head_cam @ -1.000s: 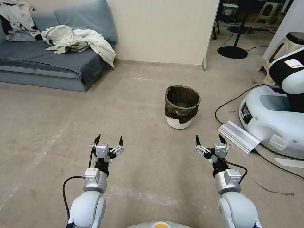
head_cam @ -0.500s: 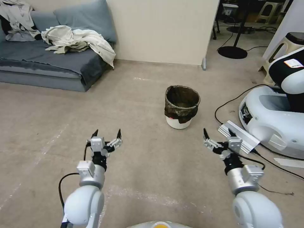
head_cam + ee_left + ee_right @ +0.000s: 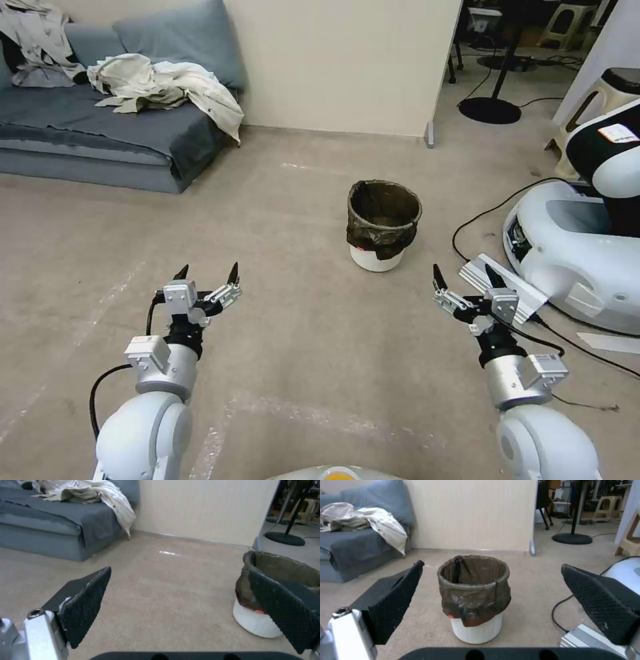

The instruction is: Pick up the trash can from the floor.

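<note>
The trash can (image 3: 383, 224) is a small round white bin with a crinkled dark bag folded over its rim. It stands upright on the beige floor (image 3: 287, 200), ahead of me and a little right of centre. My left gripper (image 3: 207, 271) hovers open, nearer to me and left of the can. My right gripper (image 3: 465, 275) hovers open, nearer to me and right of it. Neither touches the can. In the right wrist view the trash can (image 3: 474, 597) stands between the open fingers (image 3: 391, 601), farther off. In the left wrist view the trash can (image 3: 266, 597) sits partly behind one finger (image 3: 283, 610).
A blue-grey sofa (image 3: 113, 127) with crumpled pale cloth stands at the far left. A beige wall (image 3: 347, 60) runs behind the can. At the right are another white robot base (image 3: 573, 247), a black cable (image 3: 480, 217), a ribbed grey panel (image 3: 500, 285) and a beige stool (image 3: 600, 107).
Both arms have mainly risen: the left gripper moved up and slightly left, the right gripper moved up and slightly right. Both stay open. The trash can has not moved.
</note>
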